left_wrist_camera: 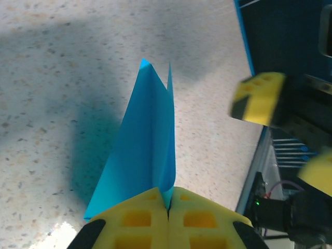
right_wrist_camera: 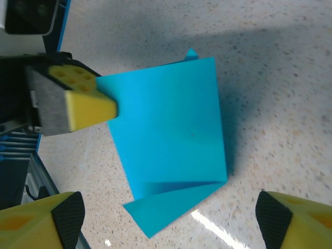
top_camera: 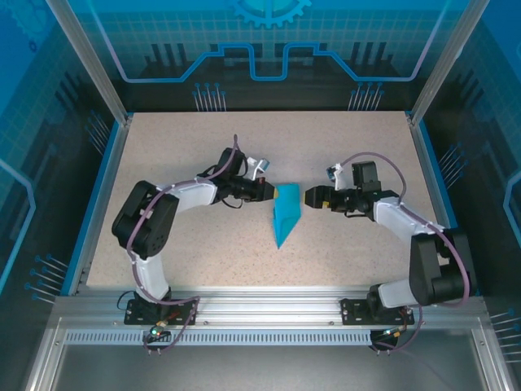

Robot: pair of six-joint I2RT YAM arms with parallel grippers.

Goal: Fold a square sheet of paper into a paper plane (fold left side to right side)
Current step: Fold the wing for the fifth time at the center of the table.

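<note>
The sheet of paper (top_camera: pixel 285 213) is held in the air above the middle of the speckled table (top_camera: pixel 179 155). It is folded into a teal wedge that is tapering toward the near edge, and one flap is standing up (clearest from the left wrist). The left gripper (top_camera: pixel 271 192) is clamping the sheet's left edge, its yellow pads (left_wrist_camera: pixel 140 223) pressing together with the paper pinched between them. The right gripper (top_camera: pixel 309 196) is hovering just beside the sheet's right edge, jaws spread wide and holding nothing. A narrow gap is showing between it and the paper from above. A blue rail (top_camera: pixel 104 175) is bordering the table, and an aluminium frame (top_camera: pixel 269 299) at the near edge is carrying both arm bases.
</note>
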